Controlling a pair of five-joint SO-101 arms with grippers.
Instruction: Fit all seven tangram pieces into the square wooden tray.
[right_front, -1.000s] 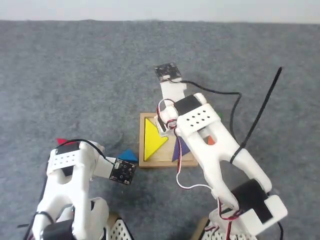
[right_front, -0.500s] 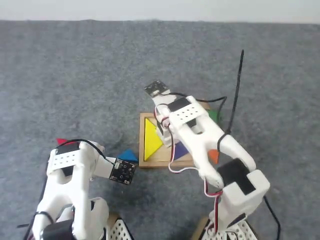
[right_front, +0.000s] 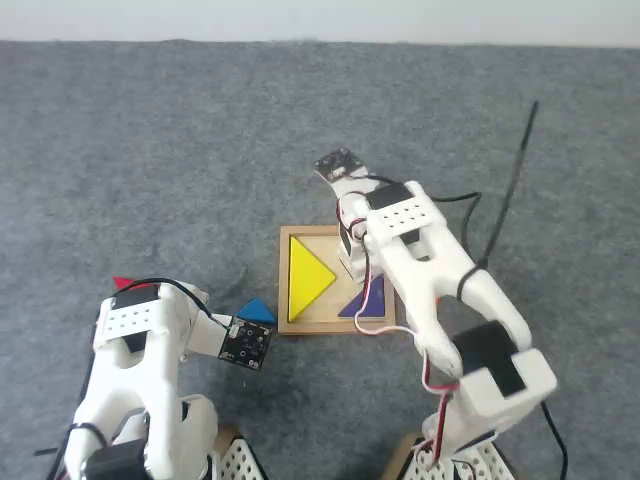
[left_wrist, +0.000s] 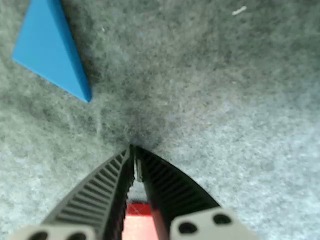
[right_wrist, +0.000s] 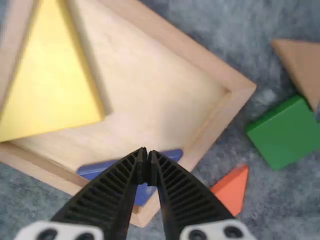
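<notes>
The square wooden tray (right_front: 283, 290) holds a large yellow triangle (right_front: 305, 275) on its left side and a dark blue triangle (right_front: 367, 300) in its near right corner. My right arm (right_front: 400, 225) stretches over the tray's right half. Its gripper (right_wrist: 145, 152) is shut with nothing between its fingers, just above the dark blue triangle (right_wrist: 97, 170) and the tray's rim (right_wrist: 235, 95). A light blue triangle (right_front: 257, 310) lies left of the tray, by my left arm (right_front: 140, 330). The left gripper (left_wrist: 133, 150) is shut, low over the carpet, a short way from the light blue triangle (left_wrist: 52, 47).
Outside the tray's corner lie a green square (right_wrist: 285, 132), an orange triangle (right_wrist: 230, 187) and a tan triangle (right_wrist: 302, 60). A red piece (right_front: 125, 283) lies behind the left arm. Grey carpet (right_front: 150, 150) stretches open across the far left.
My right arm swung left over the tray, then back to the right, uncovering the dark blue triangle in the tray's corner. The left arm has kept still.
</notes>
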